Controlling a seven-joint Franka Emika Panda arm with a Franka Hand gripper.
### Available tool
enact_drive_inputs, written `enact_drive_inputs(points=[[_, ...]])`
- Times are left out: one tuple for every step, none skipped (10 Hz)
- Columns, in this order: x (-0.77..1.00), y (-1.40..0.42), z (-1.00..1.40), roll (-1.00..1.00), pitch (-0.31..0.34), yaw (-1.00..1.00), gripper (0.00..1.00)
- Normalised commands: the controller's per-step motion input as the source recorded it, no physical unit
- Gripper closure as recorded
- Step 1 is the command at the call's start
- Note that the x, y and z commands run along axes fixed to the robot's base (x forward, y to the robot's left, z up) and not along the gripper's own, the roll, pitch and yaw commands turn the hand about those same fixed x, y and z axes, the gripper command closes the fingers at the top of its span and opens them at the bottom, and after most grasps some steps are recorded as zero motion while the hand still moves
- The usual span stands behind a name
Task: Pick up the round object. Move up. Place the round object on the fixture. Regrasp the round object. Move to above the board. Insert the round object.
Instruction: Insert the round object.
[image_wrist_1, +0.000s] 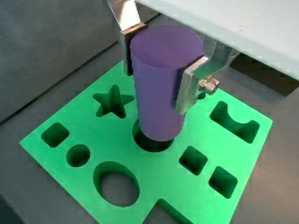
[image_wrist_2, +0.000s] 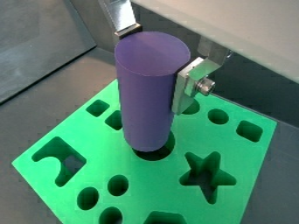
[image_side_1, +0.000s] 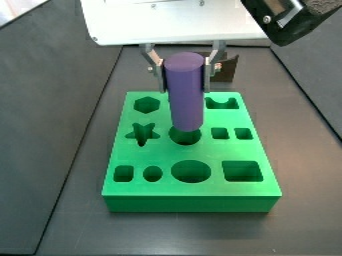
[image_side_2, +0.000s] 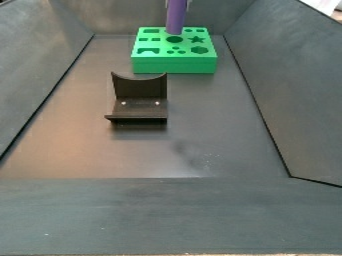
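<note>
Insertion under way: gripper (image_wrist_1: 163, 57) jaws pinch the smooth purple cylinder peg (image_wrist_1: 159, 83) upright near its top, lower end just above a round hole in the bright green slab board (image_side_1: 127, 190), keeping it aligned. Dark fixture (image_side_2: 136, 100) stands nearer, unoccupied.
</note>
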Motion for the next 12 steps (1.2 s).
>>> enact_drive_inputs(points=[[0.17, -0.05, -0.89, 0.17, -0.073, 0.03, 1.0], [0.16, -0.06, -0.91, 0.17, -0.07, 0.03, 1.0], [0.14, -0.06, -0.93, 0.16, -0.07, 0.03, 1.0], [0.14, -0.06, -0.93, 0.16, -0.067, 0.03, 1.0], [0.13, -0.06, -0.93, 0.16, -0.067, 0.04, 1.0], [0.02, -0.1, -0.92, 0.17, -0.084, 0.09, 1.0], [-0.01, -0.21, -0.96, 0.18, -0.089, 0.08, 1.0], [-0.02, -0.22, -0.97, 0.18, -0.079, 0.08, 1.0], [0.0, -0.25, -0.99, 0.18, -0.073, 0.04, 1.0], [0.03, -0.2, -0.99, 0.16, -0.061, 0.01, 1.0], [0.11, -0.11, -0.98, 0.16, -0.036, 0.03, 1.0], [0.04, 0.0, -0.95, 0.19, -0.007, 0.11, 1.0]])
